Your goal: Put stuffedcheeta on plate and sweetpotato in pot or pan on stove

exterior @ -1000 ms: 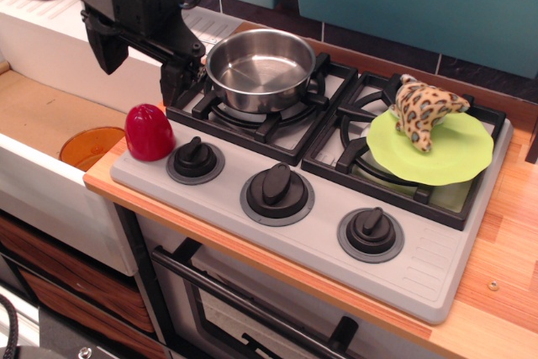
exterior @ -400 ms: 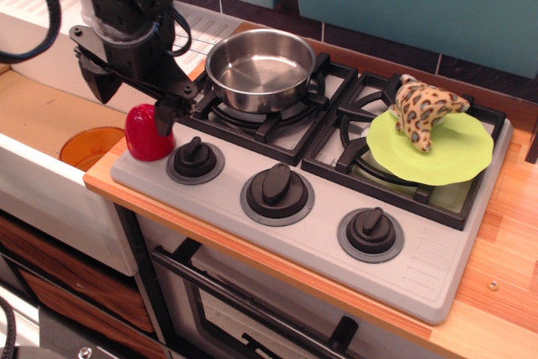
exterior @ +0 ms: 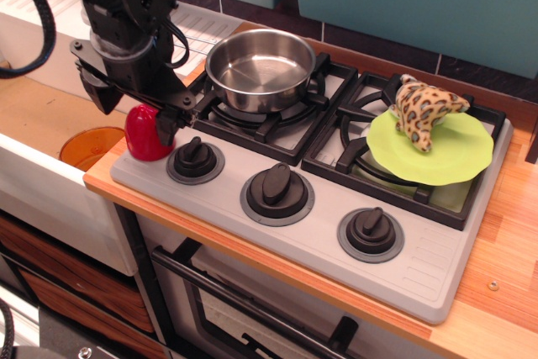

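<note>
The red sweetpotato (exterior: 143, 138) stands on the front left corner of the grey stove (exterior: 315, 237), beside the left knob. My gripper (exterior: 132, 109) is open and low over it, one finger on each side; the left finger (exterior: 91, 90) stands apart from it and the right finger (exterior: 167, 124) is close against it. The steel pan (exterior: 261, 69) sits empty on the left burner. The spotted stuffedcheeta (exterior: 424, 108) lies on the lime-green plate (exterior: 437, 157), which rests on the right burner.
An orange round dish (exterior: 87, 145) lies in the sink left of the stove. Three black knobs (exterior: 276, 187) line the stove's front. A white dish rack is behind the arm. Wooden counter (exterior: 504, 250) runs to the right.
My gripper has come down and forward from behind the stove's left edge, and its open fingers now straddle the sweetpotato. Nothing else has moved.
</note>
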Controlling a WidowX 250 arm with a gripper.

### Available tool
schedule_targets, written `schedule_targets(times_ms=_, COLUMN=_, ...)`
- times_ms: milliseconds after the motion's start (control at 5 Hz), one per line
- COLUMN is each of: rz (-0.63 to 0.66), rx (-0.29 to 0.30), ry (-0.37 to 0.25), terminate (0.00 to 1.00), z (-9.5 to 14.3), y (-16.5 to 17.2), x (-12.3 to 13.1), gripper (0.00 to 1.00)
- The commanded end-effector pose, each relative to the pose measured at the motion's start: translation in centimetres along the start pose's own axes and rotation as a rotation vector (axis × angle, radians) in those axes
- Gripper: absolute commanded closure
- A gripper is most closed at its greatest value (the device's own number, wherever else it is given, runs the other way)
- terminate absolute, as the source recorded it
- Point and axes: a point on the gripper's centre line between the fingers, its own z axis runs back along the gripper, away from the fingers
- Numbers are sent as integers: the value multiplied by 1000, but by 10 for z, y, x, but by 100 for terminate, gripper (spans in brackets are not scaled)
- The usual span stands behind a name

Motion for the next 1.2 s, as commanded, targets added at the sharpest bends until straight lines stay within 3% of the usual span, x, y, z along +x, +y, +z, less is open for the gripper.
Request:
schedule_targets(times_ms=0, rz=-7, rx=-10, ry=-65, terminate=0, z=-14, y=8, x=8, gripper=0)
schedule_targets(times_ms=600, rz=-30, rx=-38, ry=-124, terminate=0, z=-42, y=11, x=13, gripper=0)
schedule_targets(times_ms=800, rz=-30, rx=-46, ry=-117, terminate=0, z=-43, y=10, x=14, gripper=100)
schedule_targets(times_ms=1000, rz=-28, rx=-41, ry=-104, terminate=0, z=-39, y=9, x=16, gripper=100)
